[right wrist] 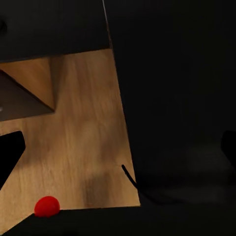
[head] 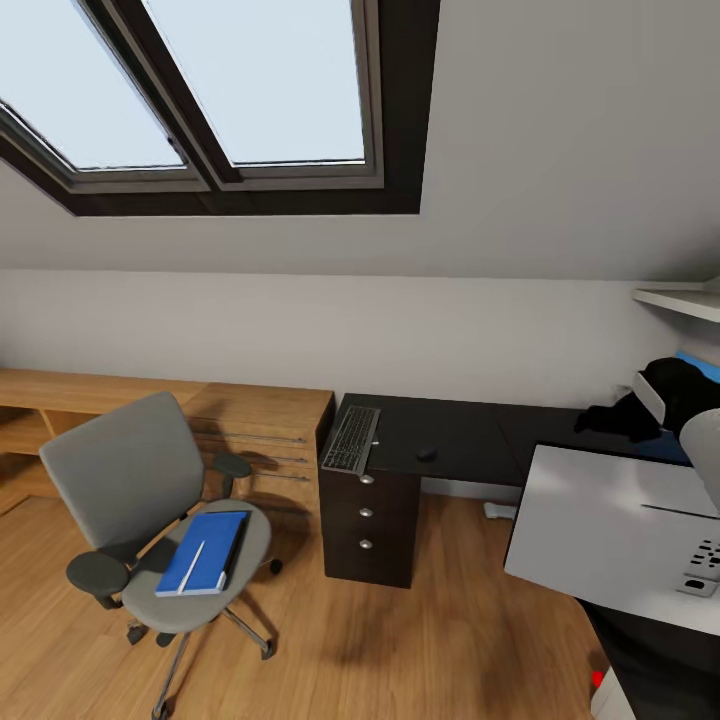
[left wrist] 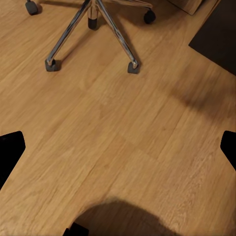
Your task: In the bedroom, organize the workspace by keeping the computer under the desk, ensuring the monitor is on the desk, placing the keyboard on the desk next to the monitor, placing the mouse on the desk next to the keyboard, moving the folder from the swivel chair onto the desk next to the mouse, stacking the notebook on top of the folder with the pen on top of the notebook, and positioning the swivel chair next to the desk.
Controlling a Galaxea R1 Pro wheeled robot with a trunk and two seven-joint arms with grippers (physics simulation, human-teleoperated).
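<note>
Folder [head: 205, 551] lies on the swivel chair [head: 130, 480] seat with the pen [head: 193, 566] on it; keyboard [head: 352, 439] and mouse [head: 427, 453] sit on the desk [head: 450, 435]. Both grippers' fingers are open and empty.

1. A large black surface [right wrist: 177, 98] takes up most of the frame. It is too dark to identify.
2. A light wood floor [right wrist: 88, 142] shows as a wedge between the dark areas.
3. A red dot [right wrist: 47, 206] sits at the floor's edge, on a dark strip.
4. A thin dark curved cable [right wrist: 130, 178] runs from the floor into the black area.
5. Black fingertips [right wrist: 10, 155] flank the frame's sides, spread wide, with nothing between them.
6. A wood-toned panel [right wrist: 34, 78] sits beneath a dark slab.
</note>
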